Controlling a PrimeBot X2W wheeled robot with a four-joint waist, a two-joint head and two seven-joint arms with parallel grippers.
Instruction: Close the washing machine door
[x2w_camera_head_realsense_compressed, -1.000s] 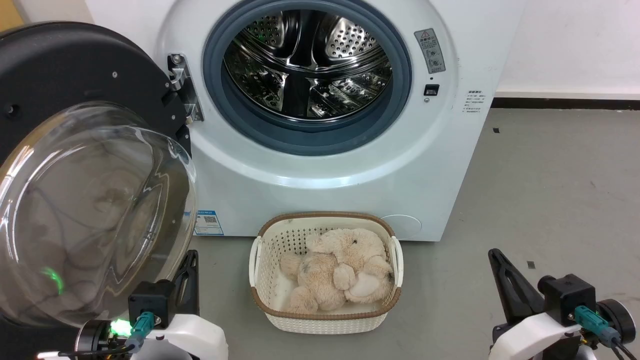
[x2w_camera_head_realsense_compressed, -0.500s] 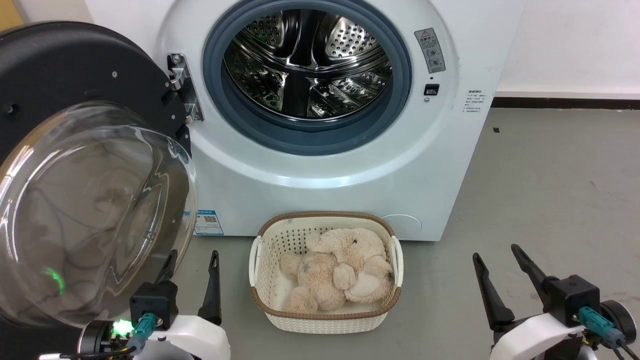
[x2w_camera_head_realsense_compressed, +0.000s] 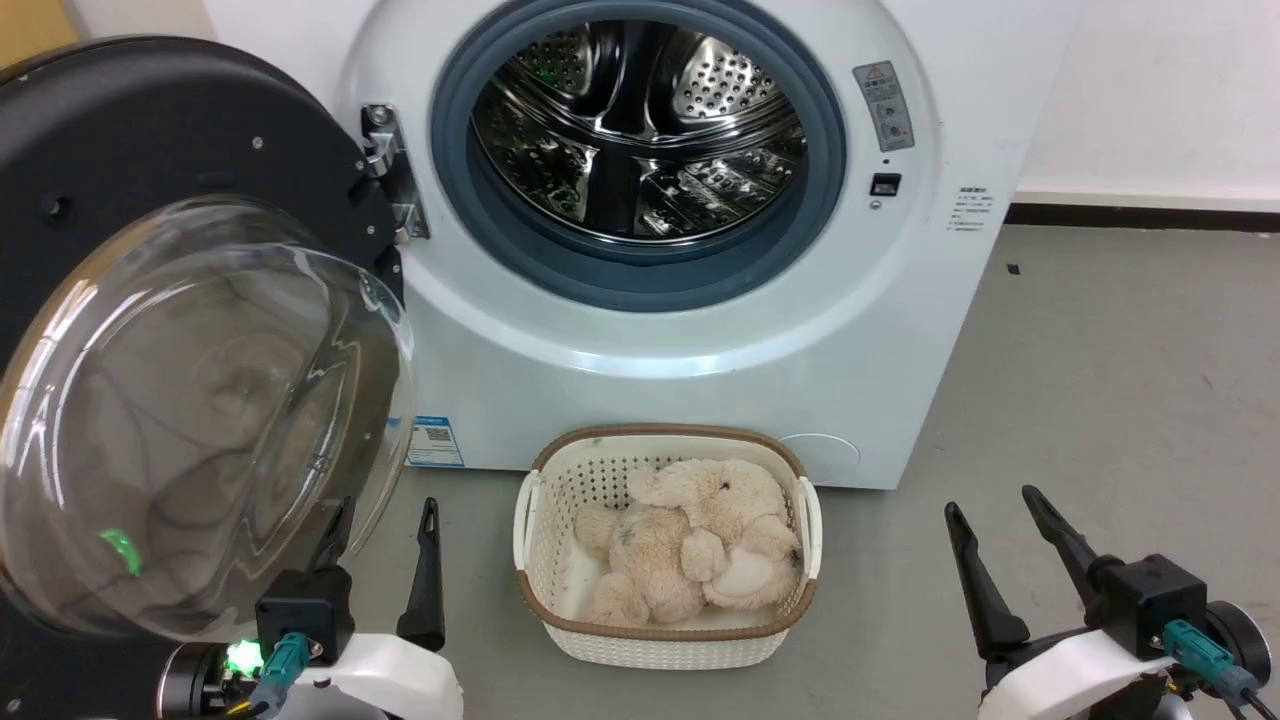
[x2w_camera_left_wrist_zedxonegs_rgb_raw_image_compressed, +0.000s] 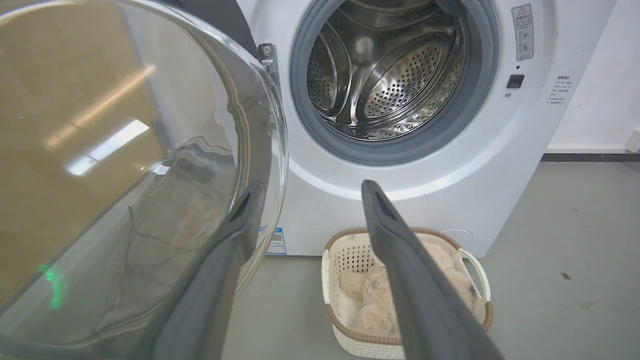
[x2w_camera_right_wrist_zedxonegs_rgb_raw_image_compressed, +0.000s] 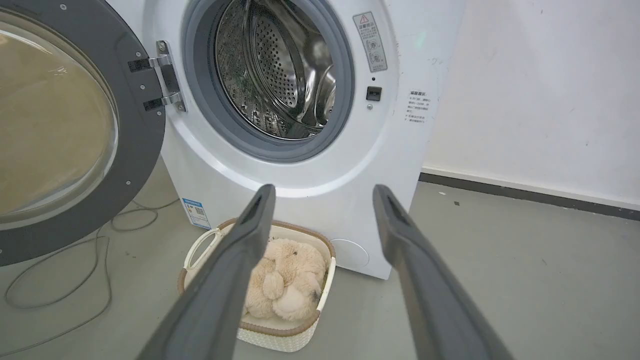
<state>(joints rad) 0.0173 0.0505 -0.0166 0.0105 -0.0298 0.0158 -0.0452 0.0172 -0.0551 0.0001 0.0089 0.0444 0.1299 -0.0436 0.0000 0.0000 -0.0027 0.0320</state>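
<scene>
- The washing machine door stands swung wide open to the left of the round opening. It hangs on its metal hinge, and its clear glass bowl bulges toward the robot inside the black rim.
- The washing machine, a white front-loader, stands at the far side of the grey floor, close to the white wall.
- A grey rubber gasket rings the opening, and the perforated steel drum shines behind it.
- A dark latch slot sits to the right of the opening, under a grey warning sticker.
- A small blue label sits low on the machine's front, to the left and just beside the edge of the glass bowl.
- A white plastic basket with a brown rim rests on the floor just in front of the machine, below the opening. A beige plush toy lies curled inside it.
- The left gripper is at the near left of the floor, between the door and the basket. Its fingers are spread wide and hold nothing. One of them lies against the lower edge of the glass bowl, and I cannot tell whether it touches.
- The right gripper is at the near right, well apart from the door. Its fingers are also wide apart and empty, above bare floor.
- A thin cable loops on the floor beneath the open door.
</scene>
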